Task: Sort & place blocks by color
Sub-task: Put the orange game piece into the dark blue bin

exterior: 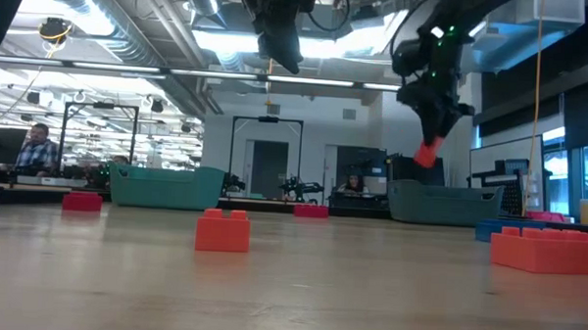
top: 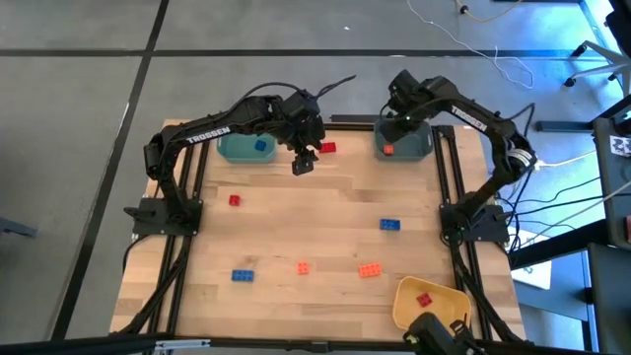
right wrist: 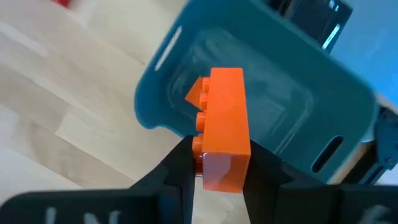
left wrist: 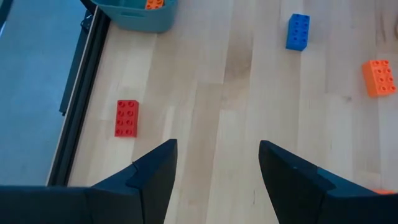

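Note:
My right gripper [right wrist: 217,158] is shut on an oblong orange block [right wrist: 224,118] over the grey-blue bin [top: 406,144] at the table's far right. In the low view the block [exterior: 427,153] hangs above that bin [exterior: 445,203]. My left gripper [left wrist: 217,146] is open with nothing between its fingers, and it hovers over the far middle of the table [top: 304,163]. A red block [top: 328,148] lies just beyond it. The teal bin [top: 246,148] at the far left holds a blue block [top: 261,145]. My right gripper pinches one end of the orange block [right wrist: 219,168] between its two fingers, on the two long sides. The fingers come from above and point down, along the block. The block sticks out below the fingertips, studs facing sideways, clear above the bin's opening.
Loose blocks lie on the wooden table: red [top: 235,200], blue [top: 390,225], blue [top: 243,275], orange [top: 304,267] and orange [top: 370,269]. A yellow bin [top: 444,294] at the near right holds a red block [top: 424,299]. Black rails run along the table's sides.

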Robot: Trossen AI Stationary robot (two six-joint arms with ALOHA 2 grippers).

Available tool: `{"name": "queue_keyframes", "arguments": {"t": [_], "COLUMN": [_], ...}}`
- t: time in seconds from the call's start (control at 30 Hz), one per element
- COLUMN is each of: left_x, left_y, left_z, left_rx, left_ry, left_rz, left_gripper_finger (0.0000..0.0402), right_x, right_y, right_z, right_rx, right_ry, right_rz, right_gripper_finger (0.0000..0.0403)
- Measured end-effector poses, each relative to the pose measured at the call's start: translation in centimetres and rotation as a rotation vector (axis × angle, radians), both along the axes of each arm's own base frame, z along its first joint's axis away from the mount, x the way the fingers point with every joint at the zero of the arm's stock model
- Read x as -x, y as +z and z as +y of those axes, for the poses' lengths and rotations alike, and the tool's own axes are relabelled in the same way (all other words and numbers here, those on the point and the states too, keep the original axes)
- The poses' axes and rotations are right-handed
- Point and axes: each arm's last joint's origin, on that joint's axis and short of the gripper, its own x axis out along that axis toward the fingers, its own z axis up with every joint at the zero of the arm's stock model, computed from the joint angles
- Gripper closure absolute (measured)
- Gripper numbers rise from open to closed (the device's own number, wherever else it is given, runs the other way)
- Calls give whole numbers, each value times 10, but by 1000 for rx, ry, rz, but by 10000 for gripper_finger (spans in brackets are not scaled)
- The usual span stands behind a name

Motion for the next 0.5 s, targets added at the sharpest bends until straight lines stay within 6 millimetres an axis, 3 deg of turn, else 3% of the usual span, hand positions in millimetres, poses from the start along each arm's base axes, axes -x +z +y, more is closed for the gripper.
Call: {"name": "queue_keyframes", "arguments": {"t": [0.5], "left_x": [0], "left_y": [0], "left_z": [0], "left_rx": [-5], "left_ry": [5], "left_rz": [2], "left_gripper_finger": [183], "right_x": [4], "right_y": [-53], "right_z": [-35], "right_rx": [-158], "right_ry": [-63], "right_rz": [128], "right_gripper_finger": [309]}}
